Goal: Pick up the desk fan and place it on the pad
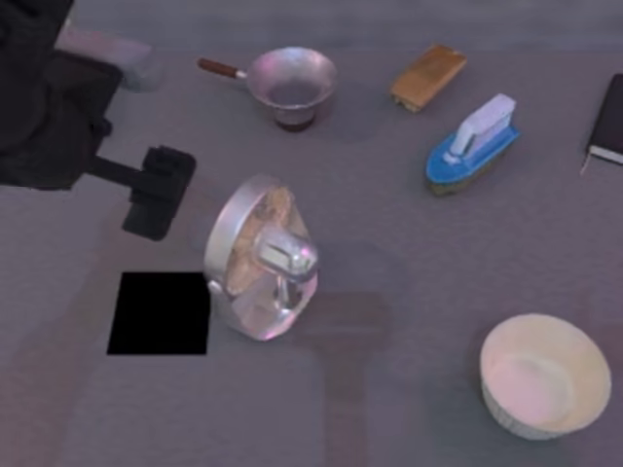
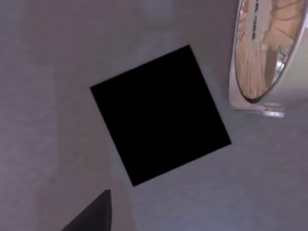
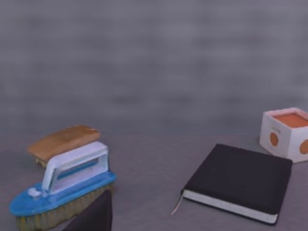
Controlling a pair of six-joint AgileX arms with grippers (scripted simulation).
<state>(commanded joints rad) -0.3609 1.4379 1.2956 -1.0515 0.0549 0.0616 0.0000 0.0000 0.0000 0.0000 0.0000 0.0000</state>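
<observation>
The desk fan stands on the table just right of the pad, its base at the pad's right edge, not on it.

The left gripper hangs empty above the table, up and left of the fan, touching nothing; whether its fingers are spread or closed I cannot tell. Behind the fan sit a saucepan and a wooden block, with a blue brush to the right, a black notebook cut off at the right edge, and a cream bowl in front. The right arm is out of the top view; its gripper shows only as a dark tip in the right wrist view, near the blue brush.
</observation>
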